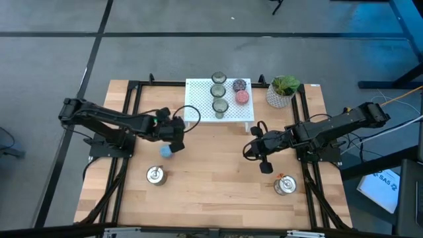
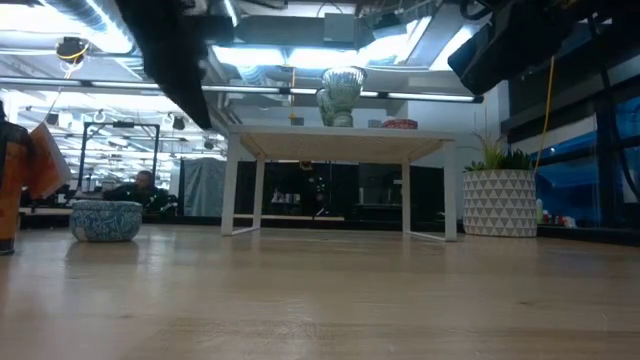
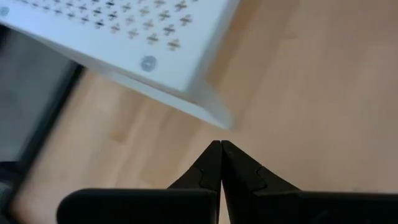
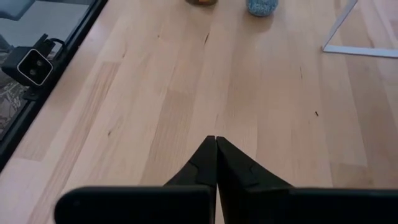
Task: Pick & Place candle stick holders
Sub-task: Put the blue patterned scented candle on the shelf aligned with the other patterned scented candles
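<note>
Three olive glass candle stick holders (image 1: pixel 219 92), a purple one (image 1: pixel 238 84) and a pink one (image 1: pixel 242 96) stand on the white perforated rack (image 1: pixel 198 109). A blue holder (image 1: pixel 166 151) stands on the table's wood left of centre; it also shows in the low view (image 2: pixel 105 220) and the right wrist view (image 4: pixel 262 6). Two silver holders stand near the front, one on the left (image 1: pixel 156 175) and one on the right (image 1: pixel 285 185). My left gripper (image 3: pixel 221 144) is shut and holds nothing; it hangs above the table just off the rack's near left corner (image 3: pixel 214 112). My right gripper (image 4: pixel 216 139) is shut and holds nothing; it hangs above bare wood right of centre, pointing toward the table's left.
A white pot with a green plant (image 1: pixel 283 91) stands at the far right beside the rack. A black frame (image 1: pixel 132 99) runs along the table's sides. Bare wood lies between the two arms and toward the near edge.
</note>
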`<state>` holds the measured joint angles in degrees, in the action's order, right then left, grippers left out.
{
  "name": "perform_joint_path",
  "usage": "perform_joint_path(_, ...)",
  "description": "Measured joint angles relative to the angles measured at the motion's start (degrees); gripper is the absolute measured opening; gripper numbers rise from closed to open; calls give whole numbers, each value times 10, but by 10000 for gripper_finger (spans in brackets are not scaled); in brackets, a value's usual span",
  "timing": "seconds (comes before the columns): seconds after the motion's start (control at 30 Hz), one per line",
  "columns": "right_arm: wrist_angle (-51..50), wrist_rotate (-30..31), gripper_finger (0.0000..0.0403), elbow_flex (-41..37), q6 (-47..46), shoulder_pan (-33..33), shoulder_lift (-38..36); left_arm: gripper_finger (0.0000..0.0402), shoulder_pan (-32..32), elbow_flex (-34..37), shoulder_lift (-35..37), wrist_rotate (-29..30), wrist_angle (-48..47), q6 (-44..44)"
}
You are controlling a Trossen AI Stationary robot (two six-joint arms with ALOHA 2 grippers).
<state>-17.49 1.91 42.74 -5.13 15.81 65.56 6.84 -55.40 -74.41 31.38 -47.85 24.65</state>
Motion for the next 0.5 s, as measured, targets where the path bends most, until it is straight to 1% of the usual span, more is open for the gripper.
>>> perform_joint_path(0.13,3,0,2,0,0,0,0,5,16,0,27,-92,-17,39)
perform_joint_path(0.27,3,0,2,0,0,-1,0,25,27,0,31,-149,-60,94)
perform_joint_path(0.37,3,0,2,0,0,-1,0,56,41,0,23,-181,-102,126)
perform_joint_path(0.5,3,0,2,0,0,-1,0,113,63,0,17,-195,-128,170)
